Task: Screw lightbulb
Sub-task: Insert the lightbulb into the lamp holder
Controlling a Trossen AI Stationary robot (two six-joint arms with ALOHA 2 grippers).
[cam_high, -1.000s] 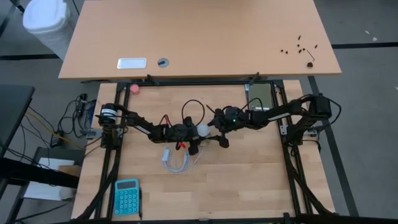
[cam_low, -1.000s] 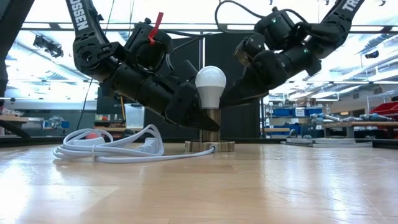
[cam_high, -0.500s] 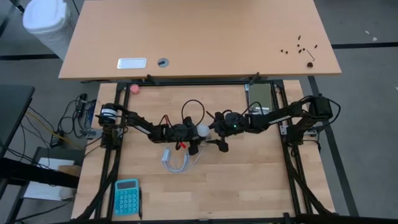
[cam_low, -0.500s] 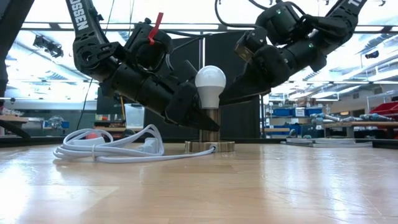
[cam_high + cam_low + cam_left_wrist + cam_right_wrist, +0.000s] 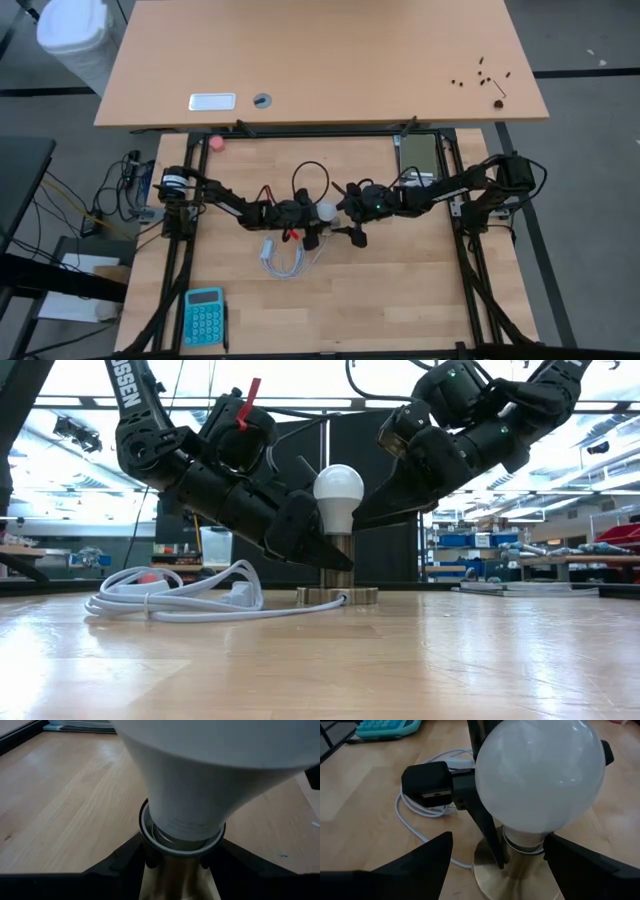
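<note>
Lightbulb (image 5: 338, 497) upright in brass socket (image 5: 337, 572), left claw (image 5: 325, 552) clamping socket.

We see the white frosted lightbulb (image 5: 200, 775) cut off at the left wrist picture's edge, its screw base hidden inside the brass socket (image 5: 180, 870).

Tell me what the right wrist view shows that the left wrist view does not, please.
Only the right wrist view shows the teal calculator, the coiled white cord, and the whole globe of the lightbulb. Only the left wrist view shows, close up, the bulb's neck entering the socket collar. Both share the lightbulb standing upright in the brass socket on the wooden table.
</note>
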